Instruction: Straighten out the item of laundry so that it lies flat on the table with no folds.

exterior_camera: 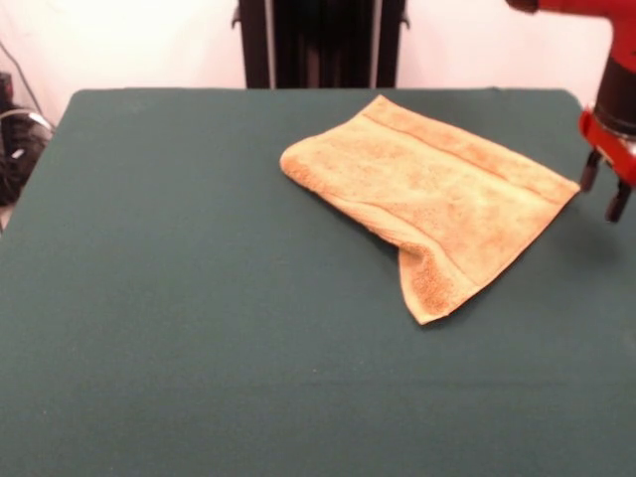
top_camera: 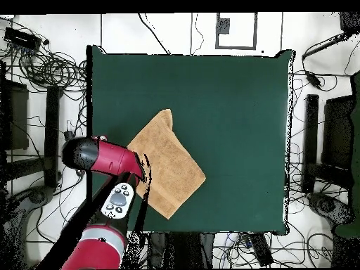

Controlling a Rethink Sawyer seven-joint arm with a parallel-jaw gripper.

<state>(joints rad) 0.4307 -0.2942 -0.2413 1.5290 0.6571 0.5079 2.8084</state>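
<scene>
Now, towel: orange-tan terry-cloth hand towel (exterior_camera: 437, 199), folded over, near corner doubled
Table: dark green felt-covered table (exterior_camera: 179, 318)
Gripper: red-and-black gripper (exterior_camera: 605, 189), prongs parted, empty
Overhead only: arm (top_camera: 105, 158) overlaps towel's edge

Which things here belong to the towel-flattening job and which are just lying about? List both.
Belonging to the job:
- towel, still doubled over
- green table
- robot's hand, open, just off the towel's corner

Just lying about:
- cables on the floor beyond the table
- black stand behind the table's far edge
</scene>
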